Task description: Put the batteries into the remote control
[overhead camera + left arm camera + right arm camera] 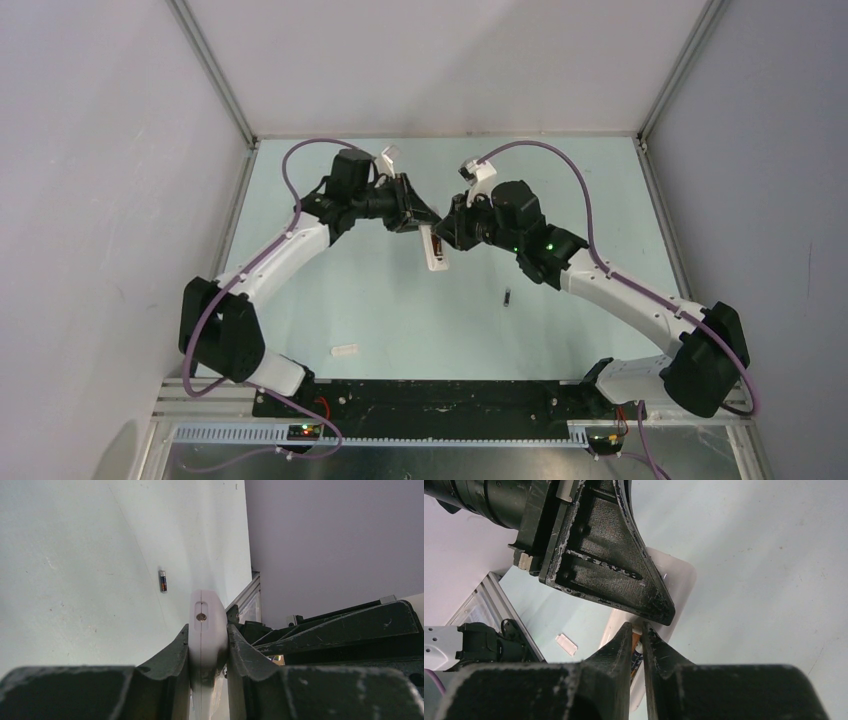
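Left pincer (207,632) clamped on remote (202,605), held clear above worktop (400,320), long axis running roughly toward my bases. Right pincer (637,630) pinched on battery (638,652), tips touching remote, directly ahead. Battery's axis hard to tell. Second battery (507,297) on worktop, nearer right arm.

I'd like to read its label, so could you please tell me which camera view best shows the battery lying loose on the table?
The left wrist view: the loose battery lies unobstructed past the remote control, coloured bands visible. The top external view shows only a tiny dark sliver. The right wrist view misses it.
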{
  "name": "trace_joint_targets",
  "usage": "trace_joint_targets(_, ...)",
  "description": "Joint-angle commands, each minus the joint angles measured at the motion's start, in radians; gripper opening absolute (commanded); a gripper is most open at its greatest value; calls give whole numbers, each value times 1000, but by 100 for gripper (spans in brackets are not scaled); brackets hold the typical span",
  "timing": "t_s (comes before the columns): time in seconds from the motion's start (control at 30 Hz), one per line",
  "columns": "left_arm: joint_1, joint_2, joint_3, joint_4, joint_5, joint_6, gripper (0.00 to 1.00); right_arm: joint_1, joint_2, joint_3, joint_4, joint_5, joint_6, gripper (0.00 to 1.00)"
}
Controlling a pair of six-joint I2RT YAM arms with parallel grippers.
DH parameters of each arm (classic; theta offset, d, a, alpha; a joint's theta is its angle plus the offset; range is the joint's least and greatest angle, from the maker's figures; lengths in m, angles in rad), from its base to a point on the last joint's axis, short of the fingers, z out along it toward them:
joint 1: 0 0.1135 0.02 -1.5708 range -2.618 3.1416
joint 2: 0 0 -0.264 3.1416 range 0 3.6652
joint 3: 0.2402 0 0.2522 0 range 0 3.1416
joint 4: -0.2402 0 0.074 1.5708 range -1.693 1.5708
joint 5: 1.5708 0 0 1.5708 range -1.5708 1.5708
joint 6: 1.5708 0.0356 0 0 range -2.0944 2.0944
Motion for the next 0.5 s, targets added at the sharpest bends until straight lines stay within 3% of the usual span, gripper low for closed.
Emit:
trace_joint_targets(0.0, 4, 4, 33, 5, 35, 27, 0, -6, 2, 49, -9, -22, -16, 16)
trace_joint_targets(0.47, 8, 2, 57, -4, 32, 27, 0, -14, 29, 50, -17, -120, 10, 13)
